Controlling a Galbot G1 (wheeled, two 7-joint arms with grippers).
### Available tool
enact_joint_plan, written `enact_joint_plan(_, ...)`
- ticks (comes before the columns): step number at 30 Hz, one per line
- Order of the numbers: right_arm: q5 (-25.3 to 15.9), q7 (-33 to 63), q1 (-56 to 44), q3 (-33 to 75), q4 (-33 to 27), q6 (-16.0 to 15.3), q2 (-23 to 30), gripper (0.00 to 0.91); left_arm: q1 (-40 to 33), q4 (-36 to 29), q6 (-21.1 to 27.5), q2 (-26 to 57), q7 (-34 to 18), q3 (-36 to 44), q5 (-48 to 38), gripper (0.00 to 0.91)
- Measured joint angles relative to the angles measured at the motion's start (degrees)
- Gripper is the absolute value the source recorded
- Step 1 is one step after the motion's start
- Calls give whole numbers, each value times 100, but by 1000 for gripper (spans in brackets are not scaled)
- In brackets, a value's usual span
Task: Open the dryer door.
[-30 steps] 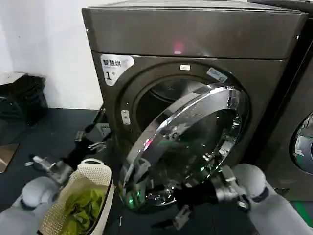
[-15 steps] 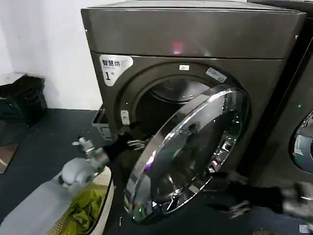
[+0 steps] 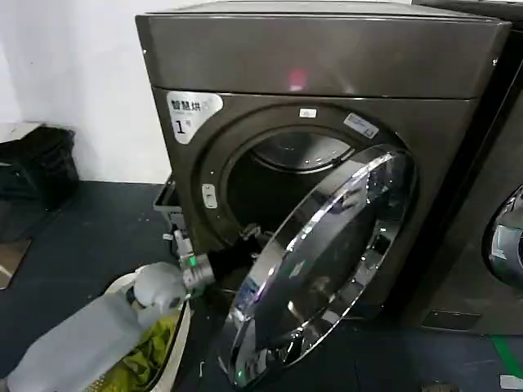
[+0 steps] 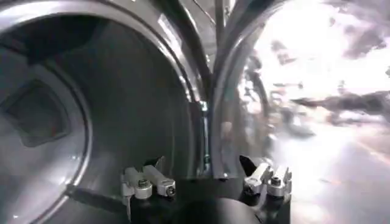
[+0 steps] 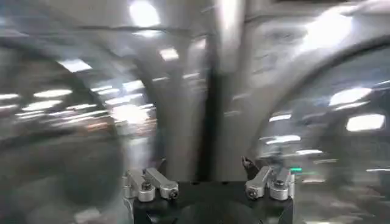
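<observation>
The dryer door (image 3: 323, 261) (glass facing down-left) tilts half-open.

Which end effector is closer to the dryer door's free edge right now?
Left. The left end effector sits at the dryer door free edge, fingers open behind the door. The right end effector is open, facing a blurred chrome surface; its distance is unclear.

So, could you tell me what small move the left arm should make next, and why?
Probably keep pushing outward: the left gripper sits open behind the dryer door, at its free edge, and the door hangs only partly open, angled across the drum opening.
</observation>
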Motion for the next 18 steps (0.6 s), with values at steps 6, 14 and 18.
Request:
enact_joint_plan(6, -564, 1489, 1, 675, 13, -391, -160, 907, -474, -43, -195, -78, 41, 677, -242, 907)
enact_joint_plan(14, -949, 2083, -251, 1481, -384, -153, -288, 907, -1282, 113, -316, -575, -6, 1634, -570, 907)
enact_joint_plan(18, -1120, 2035, -298, 1885, -521, -78, -289, 907, -1582, 222, -343, -868, -6, 1995, -587, 907)
